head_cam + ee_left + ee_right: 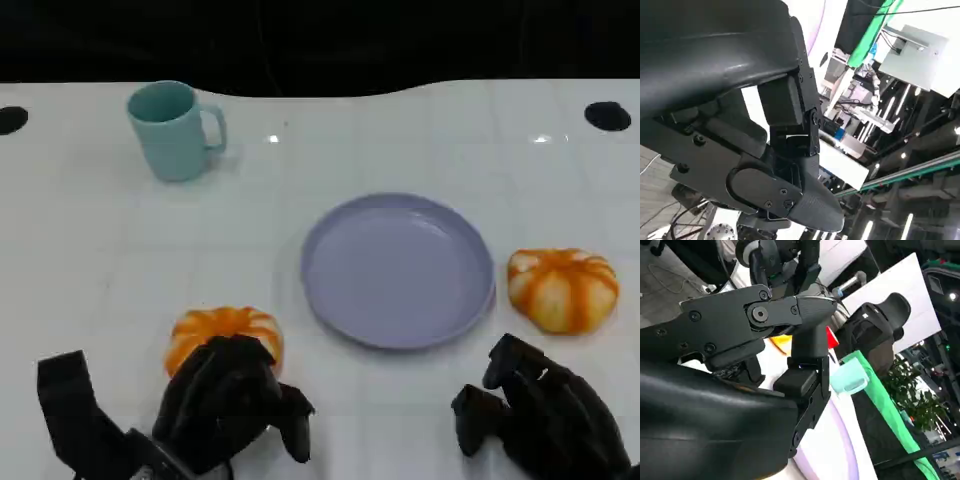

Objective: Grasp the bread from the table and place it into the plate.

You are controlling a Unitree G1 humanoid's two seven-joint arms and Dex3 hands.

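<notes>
left hand [232, 400]: curled over near bread [222, 333], grip unclear | right hand [540, 415]: holding nothing, just short of other bread [561, 288] | plate [398, 270]: between both

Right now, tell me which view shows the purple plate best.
The head view: the whole purple plate lies in sight, empty, between the two orange breads. The right wrist view catches just a pale purple sliver of its rim past the right hand; the left wrist view a faint purple edge.
</notes>
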